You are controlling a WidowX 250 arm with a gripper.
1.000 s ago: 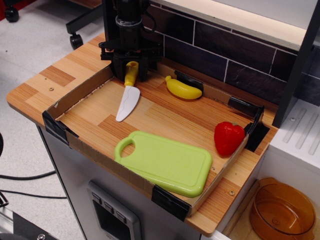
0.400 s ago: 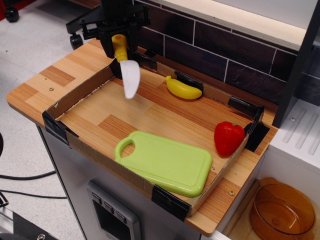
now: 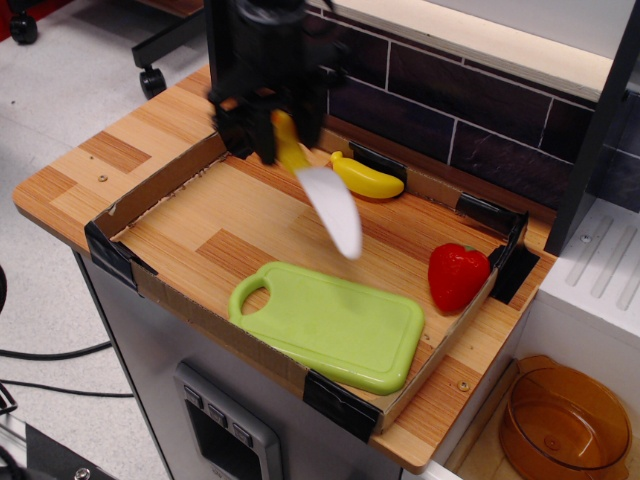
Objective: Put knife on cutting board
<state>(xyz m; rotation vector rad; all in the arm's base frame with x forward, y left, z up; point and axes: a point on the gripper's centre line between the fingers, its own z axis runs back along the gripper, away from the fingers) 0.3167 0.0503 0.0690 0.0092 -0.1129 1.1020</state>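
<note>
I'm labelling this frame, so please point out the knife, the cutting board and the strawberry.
knife (image 3: 335,208): main camera view, white blade.
cutting board (image 3: 340,328): main camera view, bare green middle.
strawberry (image 3: 457,275): main camera view, red body.

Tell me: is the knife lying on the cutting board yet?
No, the knife hangs in the gripper above the tray, short of the cutting board.

Bright, even indoor light with soft shadows; the gripper (image 3: 272,128) and knife (image 3: 318,183) are motion-blurred.

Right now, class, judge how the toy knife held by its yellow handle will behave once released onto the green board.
The knife looks like stiff, light plastic: its blade juts out without drooping. The rounded handle might roll slightly. The flat blade should settle it on the cutting board, whose raised rim may stop sliding.
</note>
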